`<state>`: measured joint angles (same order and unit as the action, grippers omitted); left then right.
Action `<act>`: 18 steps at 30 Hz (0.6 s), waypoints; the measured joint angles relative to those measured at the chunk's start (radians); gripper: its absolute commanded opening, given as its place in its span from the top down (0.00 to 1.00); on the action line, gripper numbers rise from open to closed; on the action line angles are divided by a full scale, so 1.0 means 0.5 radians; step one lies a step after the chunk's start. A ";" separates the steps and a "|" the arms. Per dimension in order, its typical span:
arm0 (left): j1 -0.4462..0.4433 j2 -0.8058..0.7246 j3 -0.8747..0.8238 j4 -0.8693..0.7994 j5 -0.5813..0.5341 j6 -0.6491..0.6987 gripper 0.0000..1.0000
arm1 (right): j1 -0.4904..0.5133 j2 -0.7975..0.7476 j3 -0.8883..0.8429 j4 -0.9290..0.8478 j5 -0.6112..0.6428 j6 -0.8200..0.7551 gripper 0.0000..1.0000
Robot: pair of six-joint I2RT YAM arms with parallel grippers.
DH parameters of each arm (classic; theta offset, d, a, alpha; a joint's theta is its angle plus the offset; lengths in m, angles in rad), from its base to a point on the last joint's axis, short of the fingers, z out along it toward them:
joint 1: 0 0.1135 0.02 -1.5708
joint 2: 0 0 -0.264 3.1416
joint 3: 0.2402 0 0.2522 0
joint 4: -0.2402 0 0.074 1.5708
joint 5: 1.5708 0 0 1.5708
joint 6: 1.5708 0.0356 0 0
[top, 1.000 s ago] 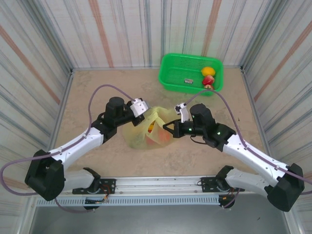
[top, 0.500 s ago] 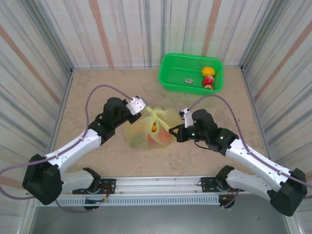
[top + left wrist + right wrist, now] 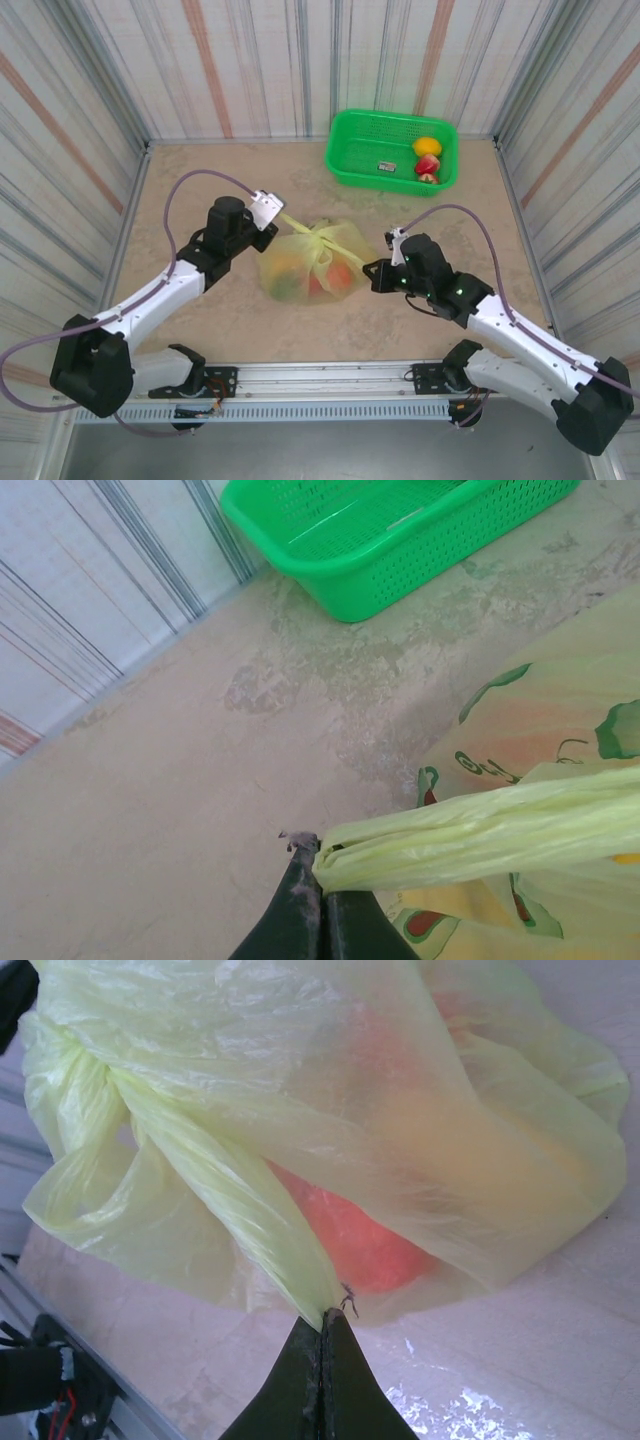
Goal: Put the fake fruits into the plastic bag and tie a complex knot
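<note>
Two sets of jaws hold the plastic bag (image 3: 300, 270) from opposite sides as it sits near the middle of the counter (image 3: 200, 170), between the arms. The left jaws are pinched tight on a stretched strand of one handle (image 3: 470, 830), which runs taut from them to the bag's body. In the top view that strand leads off the bag's far left corner. The right jaws are pressed together on the end of another twisted handle strand (image 3: 240, 1200) at the bag's near right side. Both strands meet in a gathered bunch (image 3: 322, 238) on top of the bag.

Fake fruits (image 3: 350, 1245) show through the thin film. A red-orange round one lies close to the right jaws, and more orange and greenish shapes are visible from above.

A bright green mesh basket (image 3: 365, 140) stands well apart at the far right of the counter, with a yellow fruit (image 3: 426, 146) and a red one (image 3: 428, 166) in its right end.
</note>
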<state>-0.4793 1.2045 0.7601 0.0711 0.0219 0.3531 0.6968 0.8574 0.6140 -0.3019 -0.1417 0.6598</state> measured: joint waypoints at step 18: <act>-0.181 0.000 -0.100 0.182 0.179 0.092 1.00 | 0.041 0.505 0.298 0.071 -0.618 -0.359 0.61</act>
<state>-0.5697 1.2045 0.7101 0.1619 0.1116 0.3992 0.7174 1.1099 0.7628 -0.2665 -0.4507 0.4805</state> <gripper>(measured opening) 0.058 0.389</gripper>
